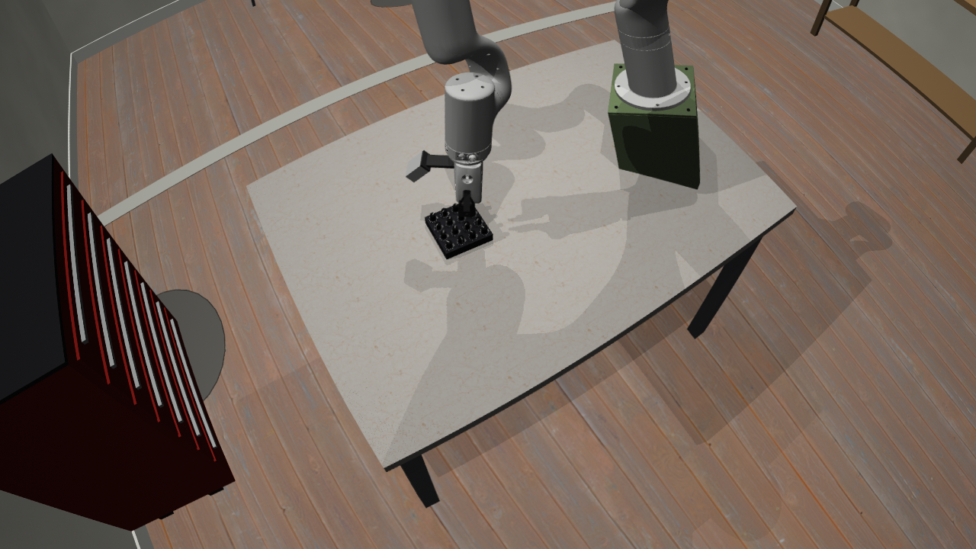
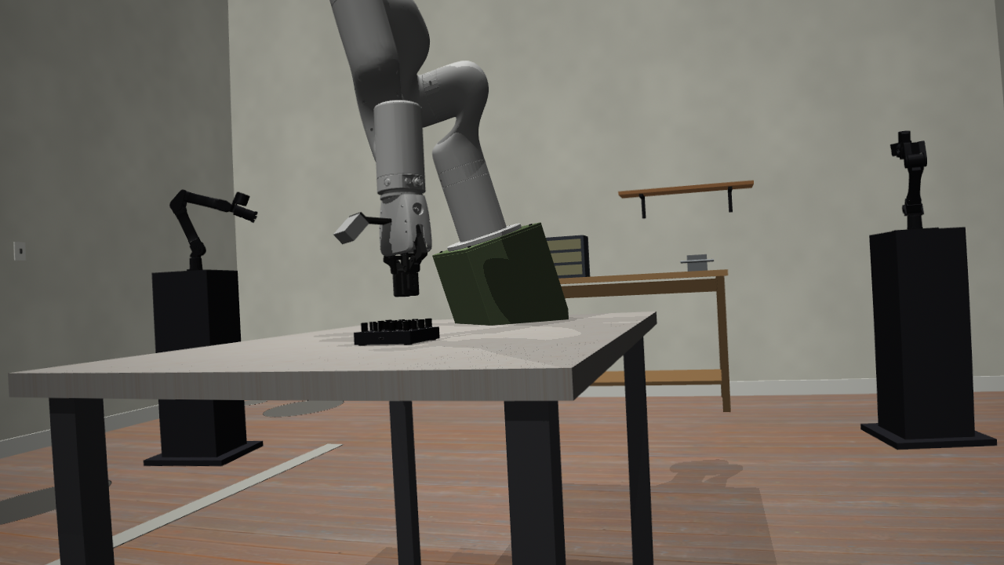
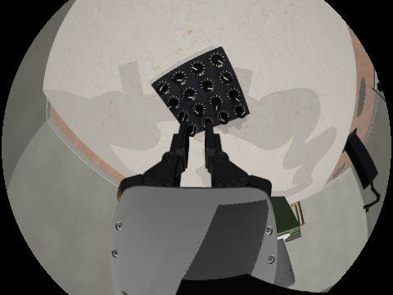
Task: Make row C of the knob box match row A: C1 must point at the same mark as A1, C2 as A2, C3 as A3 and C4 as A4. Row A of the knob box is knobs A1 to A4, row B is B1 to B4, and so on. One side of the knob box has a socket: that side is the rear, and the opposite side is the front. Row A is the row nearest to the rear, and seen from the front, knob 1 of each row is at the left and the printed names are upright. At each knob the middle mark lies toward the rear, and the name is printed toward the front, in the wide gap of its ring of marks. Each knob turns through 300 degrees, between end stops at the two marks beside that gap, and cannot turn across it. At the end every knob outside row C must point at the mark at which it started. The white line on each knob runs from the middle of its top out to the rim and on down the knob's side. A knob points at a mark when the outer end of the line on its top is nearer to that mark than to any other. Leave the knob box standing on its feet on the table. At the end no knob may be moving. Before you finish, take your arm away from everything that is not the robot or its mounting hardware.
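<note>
Black box (image 1: 458, 230) (image 2: 396, 336) (image 3: 201, 97), seated upright on the pale table (image 1: 341, 273) (image 2: 301, 383) (image 3: 123, 41), its knobs facing up towards me. My fingers (image 1: 467, 206) (image 2: 405, 295) point down and stand slightly open, with a narrow gap and nothing held between them. I judge this spacing chosen to pass around one knob without striking its close neighbours; the raised position, with air visible beneath my tips in the exterior view, presumably lets my wrist turn without disturbing any setting. Relative to my fingers, the box lies below; in the wrist view it extends beyond the tips, set obliquely, its nearest corner region partly masked by them. Which knob I would meet on descending, I cannot tell.
</note>
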Motion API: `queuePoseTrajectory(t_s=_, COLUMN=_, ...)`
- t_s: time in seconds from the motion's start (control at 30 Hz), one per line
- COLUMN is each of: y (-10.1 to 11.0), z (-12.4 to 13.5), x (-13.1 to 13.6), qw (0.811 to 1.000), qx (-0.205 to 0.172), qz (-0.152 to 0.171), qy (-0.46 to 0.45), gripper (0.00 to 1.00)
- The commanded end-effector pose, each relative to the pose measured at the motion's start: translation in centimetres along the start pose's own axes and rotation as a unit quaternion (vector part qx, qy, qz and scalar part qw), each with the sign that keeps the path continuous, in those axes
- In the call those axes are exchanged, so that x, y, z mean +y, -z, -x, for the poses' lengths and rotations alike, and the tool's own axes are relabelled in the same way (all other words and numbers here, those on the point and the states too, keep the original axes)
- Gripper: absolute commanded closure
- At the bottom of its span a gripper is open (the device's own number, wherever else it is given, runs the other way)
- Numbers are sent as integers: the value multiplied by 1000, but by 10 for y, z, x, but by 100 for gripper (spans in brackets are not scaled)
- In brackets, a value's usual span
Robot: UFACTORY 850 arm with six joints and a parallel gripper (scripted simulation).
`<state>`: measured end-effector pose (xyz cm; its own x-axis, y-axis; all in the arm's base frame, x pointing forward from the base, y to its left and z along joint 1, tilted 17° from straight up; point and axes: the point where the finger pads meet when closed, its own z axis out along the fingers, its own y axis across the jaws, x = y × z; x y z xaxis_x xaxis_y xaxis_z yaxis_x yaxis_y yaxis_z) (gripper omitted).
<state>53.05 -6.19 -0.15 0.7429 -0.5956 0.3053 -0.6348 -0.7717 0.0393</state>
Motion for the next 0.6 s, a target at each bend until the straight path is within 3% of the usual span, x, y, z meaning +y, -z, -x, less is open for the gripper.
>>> queuePoseTrajectory(t_s=0.0, y=2, z=-1, x=-1, qw=997, qx=-12, qz=16, qy=75, gripper=81)
queuePoseTrajectory(t_s=0.27, y=5, z=-1, x=-1, qw=982, qx=-14, qz=15, qy=188, gripper=81)
queuePoseTrajectory(t_s=0.57, y=6, z=0, x=-1, qw=966, qx=-15, qz=13, qy=257, gripper=81)
